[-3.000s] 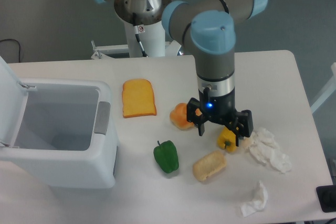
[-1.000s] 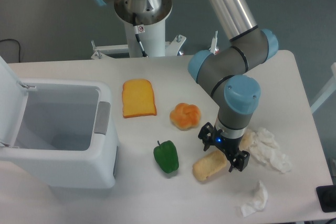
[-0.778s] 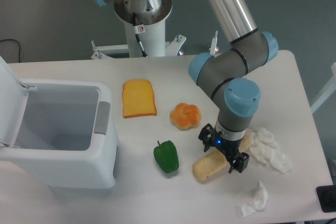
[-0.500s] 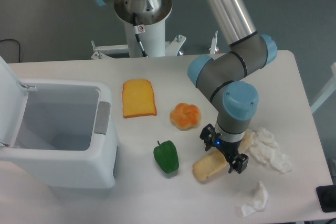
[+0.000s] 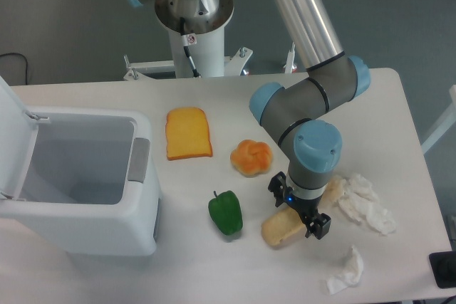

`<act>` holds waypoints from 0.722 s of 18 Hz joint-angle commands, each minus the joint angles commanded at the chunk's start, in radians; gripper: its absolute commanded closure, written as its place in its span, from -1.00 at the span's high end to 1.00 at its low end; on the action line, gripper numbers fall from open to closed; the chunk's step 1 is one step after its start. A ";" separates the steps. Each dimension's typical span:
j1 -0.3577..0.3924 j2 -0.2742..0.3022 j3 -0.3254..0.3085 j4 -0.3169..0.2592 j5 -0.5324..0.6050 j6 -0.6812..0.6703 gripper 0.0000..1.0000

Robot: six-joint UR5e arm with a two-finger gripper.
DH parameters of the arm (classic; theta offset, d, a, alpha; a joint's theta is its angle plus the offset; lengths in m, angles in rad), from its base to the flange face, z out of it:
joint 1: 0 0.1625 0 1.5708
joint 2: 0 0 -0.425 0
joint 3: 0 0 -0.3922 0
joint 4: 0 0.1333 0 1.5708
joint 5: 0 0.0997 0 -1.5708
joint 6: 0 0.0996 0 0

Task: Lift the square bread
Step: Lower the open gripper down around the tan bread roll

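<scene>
The square bread [image 5: 278, 228], a pale tan crumbly block, lies on the white table right of the green pepper. My gripper [image 5: 298, 206] points down over its right end. The jaws are open: one dark finger [image 5: 276, 185] stands above and left of the bread, the other [image 5: 320, 226] at its lower right corner. The bread's right end is hidden under the gripper. It rests on the table and I cannot tell whether the fingers touch it.
A round orange bun [image 5: 251, 157] and a flat orange toast slice [image 5: 188, 132] lie behind. A green pepper [image 5: 226, 212] sits left of the bread. An open white bin [image 5: 142, 176] fills the left. Crumpled tissues [image 5: 365, 201] [image 5: 346, 270] lie right; a yellowish piece [image 5: 332, 189] peeks beside the wrist.
The arm swung from above the yellow pepper down to the bread's right end. Over the last second it has shifted slightly left and lower, with the jaws still spread.
</scene>
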 joint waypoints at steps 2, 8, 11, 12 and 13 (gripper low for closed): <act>-0.003 -0.003 0.002 0.000 0.002 0.002 1.00; -0.006 -0.003 -0.003 0.002 0.002 0.000 1.00; -0.012 -0.003 -0.008 0.000 0.005 0.000 1.00; -0.012 -0.003 -0.008 0.000 0.005 0.000 1.00; -0.012 -0.003 -0.009 0.000 0.005 0.000 1.00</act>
